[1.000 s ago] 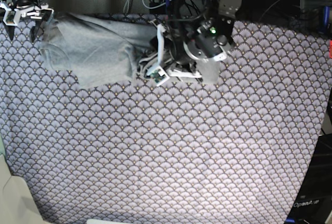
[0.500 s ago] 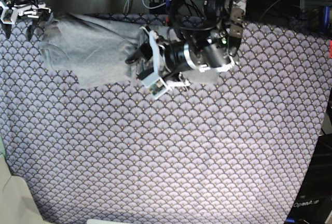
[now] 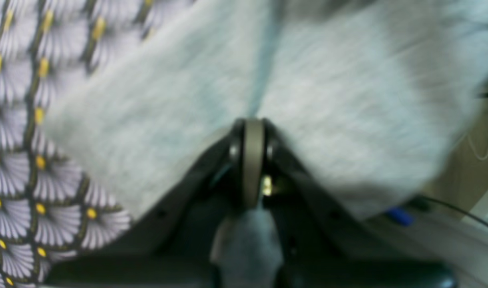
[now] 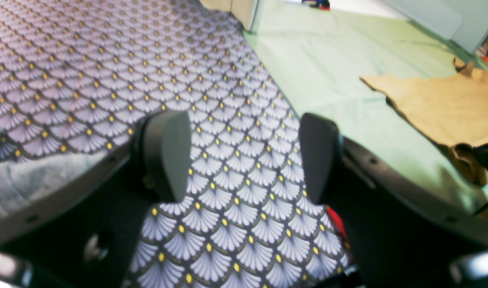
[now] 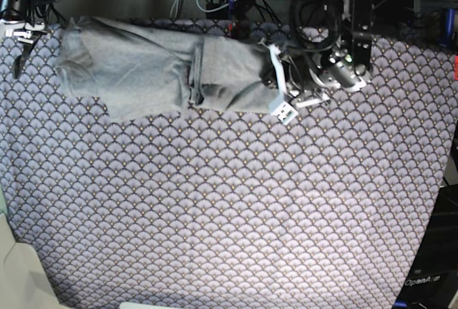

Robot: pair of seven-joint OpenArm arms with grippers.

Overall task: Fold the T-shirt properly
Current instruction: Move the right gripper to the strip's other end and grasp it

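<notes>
T-shirt (image 5: 143, 66) on scallop-patterned cloth (image 5: 229, 216)

One grey T-shirt (image 5: 150, 69) lies on one scallop-patterned cloth (image 5: 229, 209). I count my two grippers: my left (image 3: 253, 132), my right (image 4: 244, 156). One tan sheet (image 4: 431, 104) rests on the floor.

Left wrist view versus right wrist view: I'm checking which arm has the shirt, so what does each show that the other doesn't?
Only the left wrist view shows the left gripper shut on a pinch of the T-shirt. Only the right wrist view shows the right gripper open with nothing between its fingers, plus a tan sheet on the floor. Both show the scallop-patterned cloth and some grey shirt fabric.
</notes>
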